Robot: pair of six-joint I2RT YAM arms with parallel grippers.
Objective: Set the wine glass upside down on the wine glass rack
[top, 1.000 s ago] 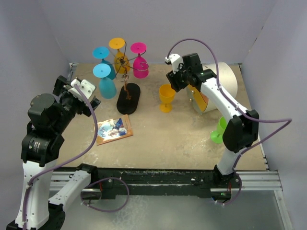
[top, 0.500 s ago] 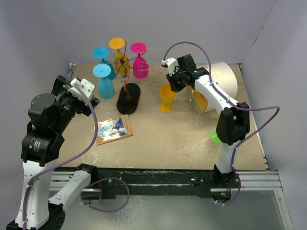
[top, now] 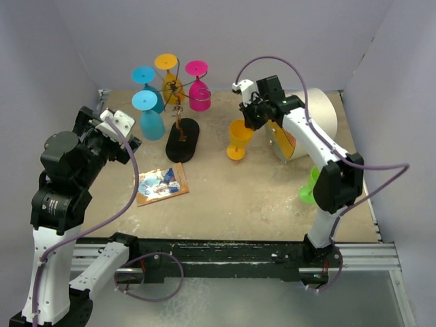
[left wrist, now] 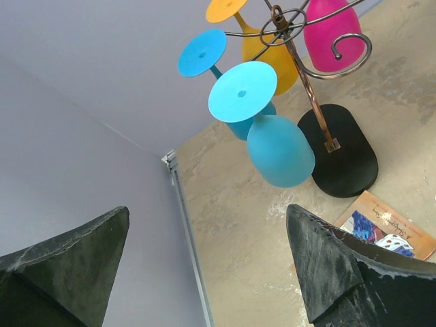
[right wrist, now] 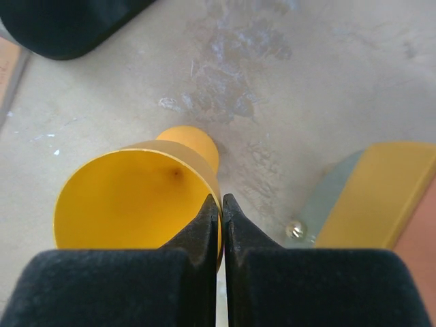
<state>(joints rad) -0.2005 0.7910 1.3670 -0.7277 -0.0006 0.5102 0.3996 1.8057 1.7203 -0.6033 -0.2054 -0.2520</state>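
An orange-yellow wine glass (top: 237, 139) stands upright on the table to the right of the rack. My right gripper (top: 249, 123) is shut on its rim: in the right wrist view one finger is inside the bowl (right wrist: 129, 197), the other outside, and the gripper (right wrist: 222, 199) pinches the wall. The wine glass rack (top: 182, 139), with a black oval base, a brown stem (left wrist: 310, 95) and curled arms, holds several glasses upside down. My left gripper (top: 128, 145) hangs open at the left with nothing in it (left wrist: 208, 211).
On the rack hang cyan (left wrist: 281, 150), pink (left wrist: 330, 30) and orange (top: 166, 63) glasses. A green glass (top: 311, 185) stands behind the right arm. A white drum (top: 310, 119) lies at the back right. A picture card (top: 162, 184) lies near the front left.
The right gripper's jaws have closed on the rim of the orange-yellow glass. The right arm shifted slightly. The left arm has not moved.
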